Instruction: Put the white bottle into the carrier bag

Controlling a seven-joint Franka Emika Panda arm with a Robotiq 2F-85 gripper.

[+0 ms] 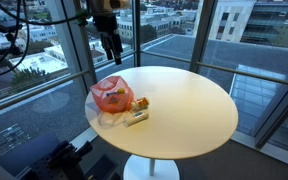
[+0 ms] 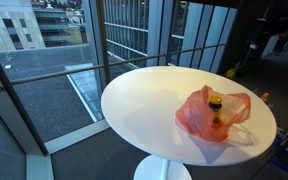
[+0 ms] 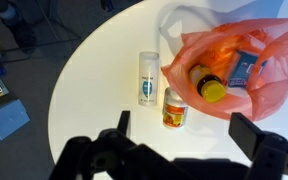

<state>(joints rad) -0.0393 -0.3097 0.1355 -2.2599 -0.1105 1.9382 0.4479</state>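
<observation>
I'm working in what looks like an upper-floor office or lounge corner. Floor-to-ceiling glass panes in dark frames wrap around a round cream table on a white pedestal. City buildings fill the glass (rooftops lie well below me).

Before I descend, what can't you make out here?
- White bottle: unseen in an exterior view, likely behind the bag.
- Its label: too blurred to read in the wrist view.
- Bag contents: folds hide whatever lies under the yellow-capped bottle and blue box, wrist view.
</observation>
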